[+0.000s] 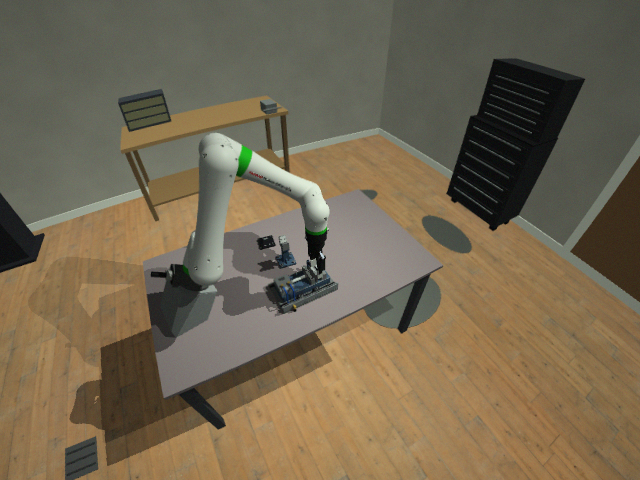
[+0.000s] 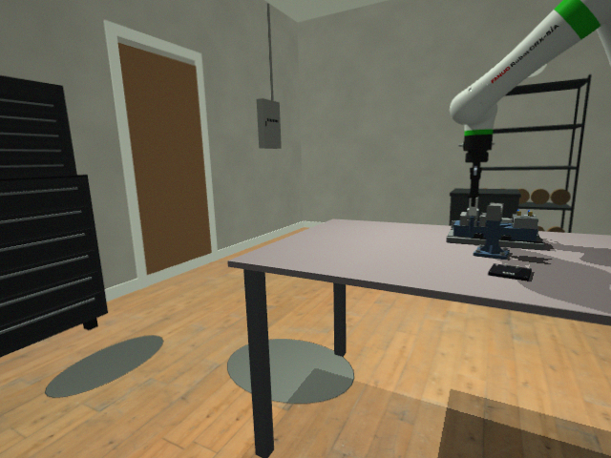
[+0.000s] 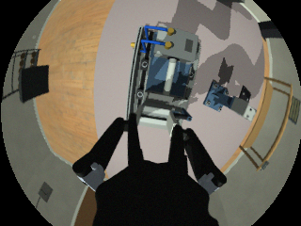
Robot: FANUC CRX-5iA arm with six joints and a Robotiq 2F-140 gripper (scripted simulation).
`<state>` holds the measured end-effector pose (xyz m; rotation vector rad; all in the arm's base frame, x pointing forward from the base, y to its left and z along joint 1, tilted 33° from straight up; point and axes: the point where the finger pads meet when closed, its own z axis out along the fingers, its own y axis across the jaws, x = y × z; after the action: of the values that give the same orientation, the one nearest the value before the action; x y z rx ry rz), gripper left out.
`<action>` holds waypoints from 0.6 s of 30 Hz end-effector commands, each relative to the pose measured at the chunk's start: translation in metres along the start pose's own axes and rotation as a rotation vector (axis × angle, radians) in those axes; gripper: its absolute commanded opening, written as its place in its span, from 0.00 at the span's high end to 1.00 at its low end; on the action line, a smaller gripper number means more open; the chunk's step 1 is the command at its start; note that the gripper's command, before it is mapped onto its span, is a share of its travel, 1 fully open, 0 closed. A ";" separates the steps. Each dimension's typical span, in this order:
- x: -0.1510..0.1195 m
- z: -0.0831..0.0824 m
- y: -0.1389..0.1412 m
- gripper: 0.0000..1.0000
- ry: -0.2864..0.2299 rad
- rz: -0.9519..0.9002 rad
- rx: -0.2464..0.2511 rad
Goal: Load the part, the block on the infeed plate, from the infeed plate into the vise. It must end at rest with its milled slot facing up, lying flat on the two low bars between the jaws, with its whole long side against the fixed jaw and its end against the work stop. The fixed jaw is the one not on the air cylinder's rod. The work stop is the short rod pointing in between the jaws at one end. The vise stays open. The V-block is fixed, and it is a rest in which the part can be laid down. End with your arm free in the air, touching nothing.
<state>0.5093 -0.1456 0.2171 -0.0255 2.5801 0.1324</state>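
My gripper (image 1: 316,267) points straight down over the end of the blue vise (image 1: 305,284) that is far from the air cylinder (image 3: 179,43). It is shut on the part (image 3: 157,120), a light grey block that shows between the two dark fingers in the wrist view. The part sits low, at the height of the jaws (image 2: 473,213). I cannot tell whether it touches the bars, the fixed jaw or the work stop. The black infeed plate (image 1: 266,241) lies empty beyond the V-block (image 1: 284,253).
The V-block (image 2: 492,231) stands on a blue foot close beside the vise, between it and the infeed plate (image 2: 511,271). Blue hoses run at the cylinder end of the vise (image 3: 150,32). My arm's base stands at the table's left end.
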 end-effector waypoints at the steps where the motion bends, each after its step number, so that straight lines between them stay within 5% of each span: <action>1: 0.000 0.000 0.000 1.00 0.000 0.000 0.000; 18: 0.000 0.002 0.000 1.00 0.000 0.000 0.000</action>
<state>0.5101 -0.1454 0.2158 -0.0255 2.5801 0.1324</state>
